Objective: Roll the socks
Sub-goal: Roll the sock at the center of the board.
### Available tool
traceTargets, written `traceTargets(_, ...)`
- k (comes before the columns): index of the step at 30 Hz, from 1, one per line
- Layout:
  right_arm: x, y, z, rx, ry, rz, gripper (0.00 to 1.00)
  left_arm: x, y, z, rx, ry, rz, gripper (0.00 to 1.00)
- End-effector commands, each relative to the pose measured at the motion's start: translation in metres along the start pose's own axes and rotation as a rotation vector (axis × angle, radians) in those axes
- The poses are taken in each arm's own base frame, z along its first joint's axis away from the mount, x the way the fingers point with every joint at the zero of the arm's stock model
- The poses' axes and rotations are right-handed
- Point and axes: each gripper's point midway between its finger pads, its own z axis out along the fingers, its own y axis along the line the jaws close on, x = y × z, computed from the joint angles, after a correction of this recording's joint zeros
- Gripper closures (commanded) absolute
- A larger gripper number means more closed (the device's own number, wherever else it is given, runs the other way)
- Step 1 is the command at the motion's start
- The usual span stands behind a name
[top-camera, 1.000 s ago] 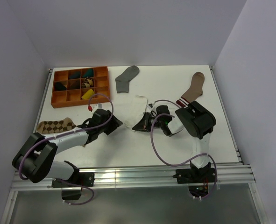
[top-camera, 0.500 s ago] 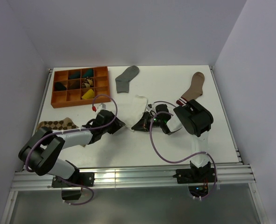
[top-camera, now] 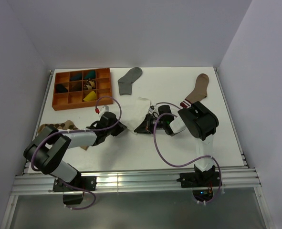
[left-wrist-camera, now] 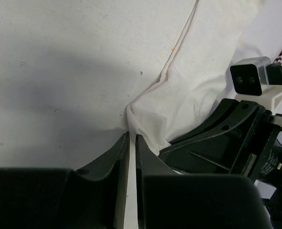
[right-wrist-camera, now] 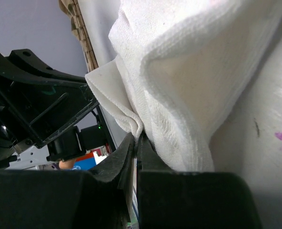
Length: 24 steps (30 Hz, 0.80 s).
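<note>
left gripper (left-wrist-camera: 132, 136) seems to pinch white sock (left-wrist-camera: 198, 71); right gripper (right-wrist-camera: 137, 137) clamps it.

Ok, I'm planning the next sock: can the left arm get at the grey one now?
Probably not yet: the left gripper is pinched on the white sock. Once released, only that sock and bare table lie before the grey sock.

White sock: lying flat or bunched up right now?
Bunched, not flat: the white sock is creased, its edge pinched by the left pincer and the right pincer.
</note>
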Motion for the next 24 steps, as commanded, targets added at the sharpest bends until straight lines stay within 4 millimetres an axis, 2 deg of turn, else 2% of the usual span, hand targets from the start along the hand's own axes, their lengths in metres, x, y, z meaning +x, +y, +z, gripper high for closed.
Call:
traceTargets(1, -0.005, -0.008, 0.0, 0.048, -0.02, -0.008, 1.0, -0.007, -0.018, 0.008, 0.041, -0.027, 0.014, 0.85)
traceTargets(7, -0.005, -0.007, 0.0, 0.044, -0.015, -0.014, 1.0, -0.009, -0.02, 0.01, 0.051, -0.035, 0.015, 0.82)
traceTargets(12, -0.004, -0.009, 0.0, 0.053, -0.01, -0.015, 1.0, -0.015, -0.03, 0.005, 0.097, -0.062, 0.019, 0.74)
traceTargets(24, -0.006, -0.009, 0.001, 0.066, -0.007, -0.022, 1.0, -0.01, -0.029, 0.01, 0.098, -0.041, 0.019, 0.64)
